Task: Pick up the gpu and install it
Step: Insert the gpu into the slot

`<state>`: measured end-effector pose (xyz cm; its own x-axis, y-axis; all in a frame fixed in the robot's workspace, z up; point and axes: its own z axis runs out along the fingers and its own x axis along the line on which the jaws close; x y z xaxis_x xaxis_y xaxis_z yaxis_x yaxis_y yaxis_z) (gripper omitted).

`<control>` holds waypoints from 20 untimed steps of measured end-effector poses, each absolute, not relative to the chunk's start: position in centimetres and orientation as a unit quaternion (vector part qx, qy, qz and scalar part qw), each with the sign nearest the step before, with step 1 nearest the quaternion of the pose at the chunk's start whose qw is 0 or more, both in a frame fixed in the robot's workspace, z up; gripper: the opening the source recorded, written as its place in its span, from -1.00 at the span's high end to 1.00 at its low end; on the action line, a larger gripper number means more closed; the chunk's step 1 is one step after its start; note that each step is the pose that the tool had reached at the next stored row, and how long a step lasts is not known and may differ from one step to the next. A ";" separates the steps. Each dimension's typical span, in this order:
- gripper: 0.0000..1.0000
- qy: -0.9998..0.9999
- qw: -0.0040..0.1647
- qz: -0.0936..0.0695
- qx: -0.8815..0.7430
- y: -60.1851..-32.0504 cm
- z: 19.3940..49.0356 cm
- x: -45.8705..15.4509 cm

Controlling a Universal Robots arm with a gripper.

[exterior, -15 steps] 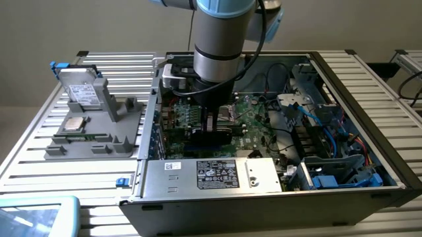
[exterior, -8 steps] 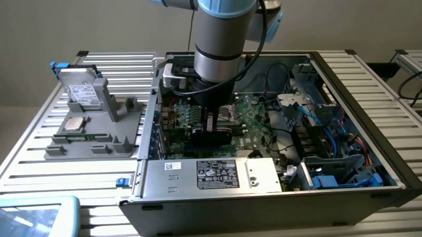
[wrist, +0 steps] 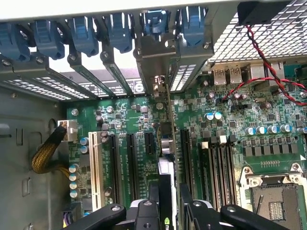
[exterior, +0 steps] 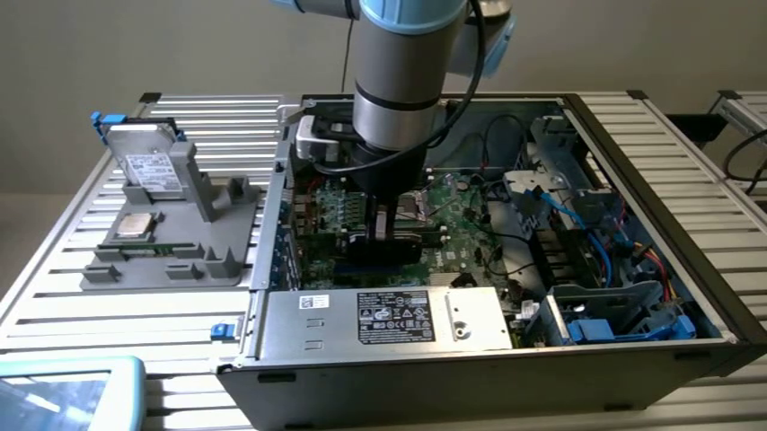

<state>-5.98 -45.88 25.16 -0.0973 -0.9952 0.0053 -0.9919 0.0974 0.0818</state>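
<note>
One hand grips one gpu over one motherboard

Slatted metal table, open computer case, grey parts holder beside it

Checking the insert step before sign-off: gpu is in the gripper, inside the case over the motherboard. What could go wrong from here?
1. The gpu stands edge-on in the gripper, close beside the black expansion slots. If it is off line, its edge may strike the motherboard instead of seating.
2. Its silvery bracket sits tight against the rear slot covers and blue latches, and could catch there.
3. Gripped near its middle, the card may still tilt when pushed.
</note>
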 end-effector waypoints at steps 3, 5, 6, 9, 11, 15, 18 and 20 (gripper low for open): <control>0.47 -0.740 0.030 -0.028 0.671 -45.9 25.1 -6.0; 0.47 -0.740 0.030 -0.028 0.671 -45.9 25.1 -6.0; 0.47 -0.740 0.030 -0.029 0.671 -45.9 25.1 -6.0; 0.47 -0.739 0.030 -0.028 0.672 -45.9 25.1 -6.0; 0.47 -0.738 0.029 -0.028 0.674 -45.9 25.1 -6.0; 0.47 -0.735 0.029 -0.027 0.677 -45.9 25.1 -6.0; 0.47 -0.734 0.028 -0.027 0.678 -45.9 25.1 -6.0; 0.47 -0.734 0.028 -0.027 0.678 -45.9 25.1 -6.0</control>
<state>-6.03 -45.90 25.05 -0.0795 -0.9968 0.0051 -0.9938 0.0797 0.0780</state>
